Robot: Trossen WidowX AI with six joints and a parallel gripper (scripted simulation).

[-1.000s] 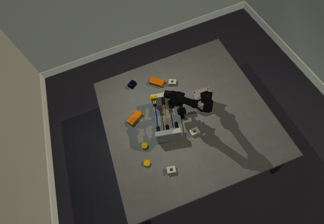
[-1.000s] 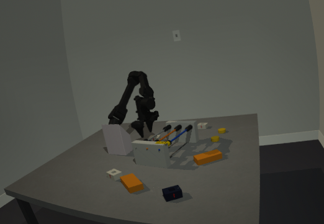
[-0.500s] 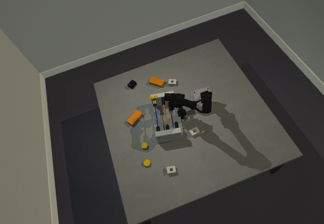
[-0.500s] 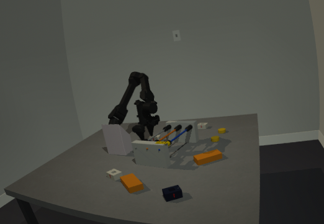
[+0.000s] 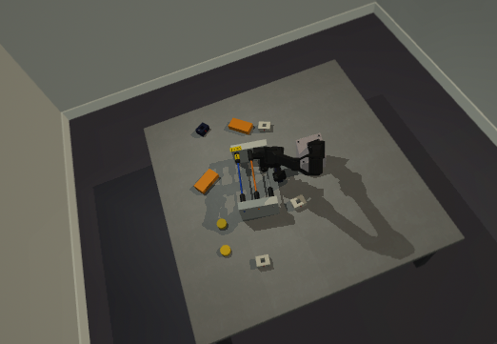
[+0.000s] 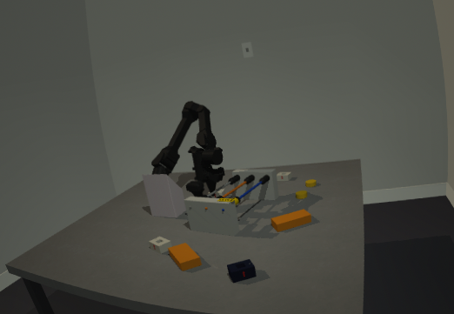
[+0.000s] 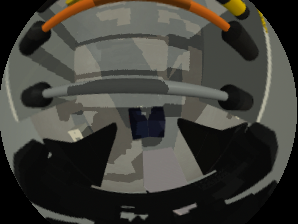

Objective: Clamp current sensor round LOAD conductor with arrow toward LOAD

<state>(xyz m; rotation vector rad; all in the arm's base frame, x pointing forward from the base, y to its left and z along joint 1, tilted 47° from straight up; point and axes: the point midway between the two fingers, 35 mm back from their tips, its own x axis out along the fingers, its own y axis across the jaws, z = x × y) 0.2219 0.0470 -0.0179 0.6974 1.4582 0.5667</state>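
The open sensor, dark navy with two halves side by side [image 7: 155, 128], stands beyond and between my fingertips in the wrist view. My gripper [image 7: 147, 123] [image 6: 203, 189] is open and empty, low beside the grey conductor [image 7: 125, 87]. The arm hides most of this area in the top view. The yellow LOAD marker [image 5: 236, 149] [image 6: 226, 200] is on one end block, by the blue conductor [image 5: 240, 180] [image 6: 253, 188]. The orange conductor [image 5: 253, 177] [image 6: 237, 188] runs between blue and grey. The sensor's arrow cannot be made out.
The end blocks [image 5: 259, 210] [image 6: 213, 217] carry the conductors. Orange blocks [image 5: 207, 181] [image 6: 291, 220], white square pieces [image 5: 263, 260] [image 6: 160, 244], yellow discs [image 5: 225, 250] [image 6: 310, 183] and another navy block [image 5: 202, 129] [image 6: 241, 271] lie around. A pale box [image 6: 163, 197] stands by the arm.
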